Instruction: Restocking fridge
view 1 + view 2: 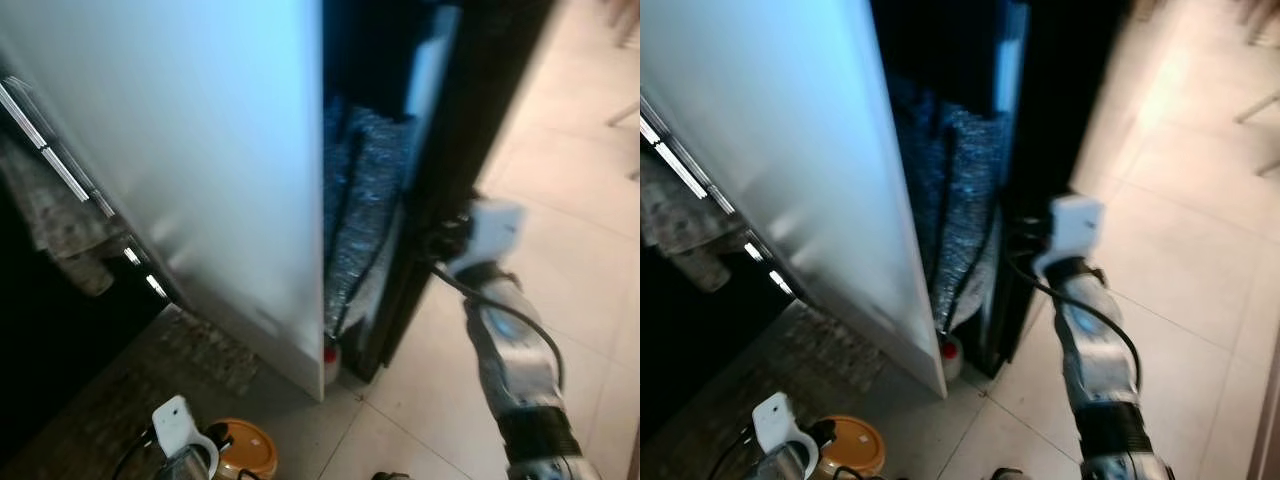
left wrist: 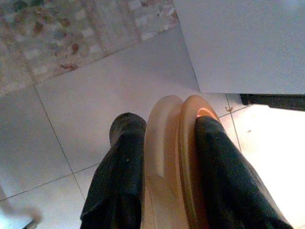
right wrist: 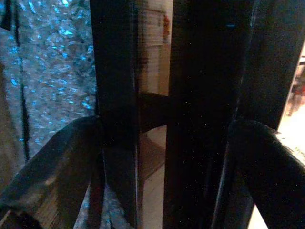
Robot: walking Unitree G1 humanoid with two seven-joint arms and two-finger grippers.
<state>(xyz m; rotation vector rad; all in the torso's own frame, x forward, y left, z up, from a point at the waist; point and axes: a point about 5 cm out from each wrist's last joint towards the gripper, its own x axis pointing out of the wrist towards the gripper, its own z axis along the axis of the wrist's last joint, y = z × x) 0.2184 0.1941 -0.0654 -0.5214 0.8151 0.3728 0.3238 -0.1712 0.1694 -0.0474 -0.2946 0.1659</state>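
1. Low on the left, near the robot's own body, the left gripper [image 2: 164,157] clamps an orange-tan round container [image 1: 245,447]; in the left wrist view its two black fingers [image 2: 119,176] press on either side of the container's rounded rim, above pale floor tiles [image 2: 86,119].
2. Ahead stands the fridge, still shut, with the big pale side of the next unit beside it; between them a dark gap shows silvery, crinkled material.
3. To the right, the right gripper [image 3: 167,143] reaches forward to the black upright edge [image 1: 440,200] of the fridge door; in the right wrist view its fingers sit spread on either side of that dark edge, and whether they actually press on it cannot be told.
4. A small red-capped object [image 1: 331,355] sits on the floor at the foot of the pale panel; a patterned mat [image 1: 200,350] lies nearby.
5. Handling judgement: the container looks like smooth, stiff plastic, probably light, and likely slippery at its curved rim; the present hold across the rim seems narrow, so a tilt could let it slide; a firmer hold lower on the body would be safer.
6. Handling judgement: the black edge is rigid and heavy, and is best taken squarely between both fingers.
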